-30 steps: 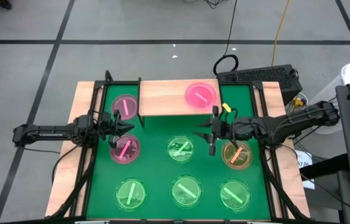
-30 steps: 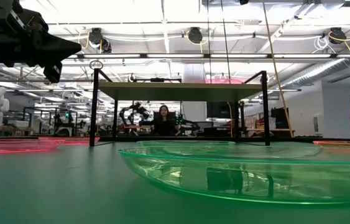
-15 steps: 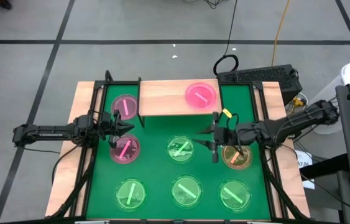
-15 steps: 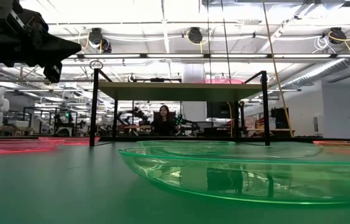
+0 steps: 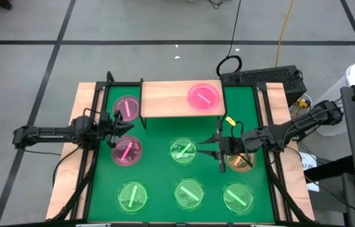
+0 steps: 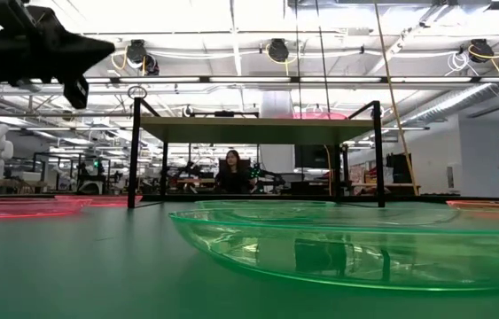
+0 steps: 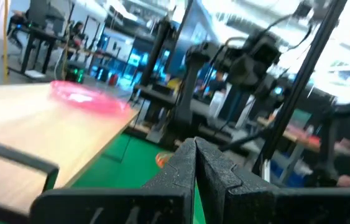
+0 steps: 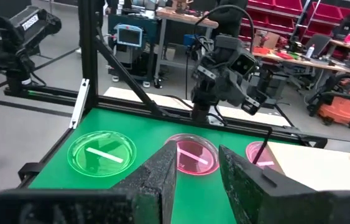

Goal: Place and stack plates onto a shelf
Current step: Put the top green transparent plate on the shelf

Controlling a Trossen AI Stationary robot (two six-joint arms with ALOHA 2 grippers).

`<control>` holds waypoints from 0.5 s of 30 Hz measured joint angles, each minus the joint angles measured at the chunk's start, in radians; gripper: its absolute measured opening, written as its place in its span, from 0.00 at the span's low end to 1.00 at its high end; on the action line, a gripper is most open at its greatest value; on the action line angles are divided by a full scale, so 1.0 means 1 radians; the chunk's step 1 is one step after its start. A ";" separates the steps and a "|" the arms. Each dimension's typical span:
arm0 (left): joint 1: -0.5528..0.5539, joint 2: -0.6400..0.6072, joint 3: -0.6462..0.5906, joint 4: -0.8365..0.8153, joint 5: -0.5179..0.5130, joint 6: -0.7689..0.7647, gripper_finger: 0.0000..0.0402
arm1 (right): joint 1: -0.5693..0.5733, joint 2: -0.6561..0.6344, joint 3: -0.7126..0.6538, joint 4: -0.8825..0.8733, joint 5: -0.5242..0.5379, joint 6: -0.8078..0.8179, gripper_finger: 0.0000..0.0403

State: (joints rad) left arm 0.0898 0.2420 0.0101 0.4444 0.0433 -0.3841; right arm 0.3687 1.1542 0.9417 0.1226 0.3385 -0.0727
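Note:
The shelf point(image 5: 171, 101) stands at the mat's far side and bears one pink plate point(image 5: 203, 96). On the green mat lie another pink plate point(image 5: 126, 107) beside the shelf, a pink plate point(image 5: 127, 151), a green plate point(image 5: 183, 151), an orange plate point(image 5: 240, 160) and three green plates along the near edge point(image 5: 190, 193). My left gripper point(image 5: 125, 128) is shut and hovers between the two left pink plates, held high in the low view point(image 6: 98, 53). My right gripper point(image 5: 218, 151) is open above the mat, between the middle green plate and the orange plate.
Black frame rails point(image 5: 92, 157) run along both sides of the mat. The shelf's thin black legs point(image 6: 132, 151) stand at the far side. A large green plate point(image 6: 338, 244) lies close to the low camera. The shelf's left half point(image 5: 161, 101) is bare wood.
My right gripper has moved toward the table's near edge, from in front of the shelf to a spot level with the middle row of plates, staying open. My left gripper has risen a little. No plate has moved.

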 joint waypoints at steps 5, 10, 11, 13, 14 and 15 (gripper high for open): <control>0.000 0.000 0.000 0.088 0.000 -0.052 0.04 | 0.000 0.000 0.000 0.000 0.000 -0.005 0.26; 0.000 0.000 0.000 0.143 0.000 -0.072 0.04 | 0.000 0.000 0.000 0.000 0.000 -0.025 0.26; 0.000 0.000 0.000 0.154 0.000 -0.072 0.04 | 0.000 0.000 0.000 0.000 0.000 -0.030 0.26; 0.000 0.000 0.000 0.173 0.000 -0.073 0.04 | 0.000 0.000 0.000 0.000 0.000 -0.044 0.26; 0.000 0.000 0.000 0.196 0.002 -0.074 0.04 | 0.000 0.000 0.000 0.000 0.000 -0.048 0.26; 0.000 0.000 0.000 0.221 0.006 -0.073 0.04 | 0.000 0.000 0.000 0.000 0.000 -0.051 0.26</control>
State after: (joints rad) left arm 0.0899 0.2418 0.0101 0.6659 0.0495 -0.4576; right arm 0.3687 1.1538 0.9421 0.1226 0.3386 -0.1232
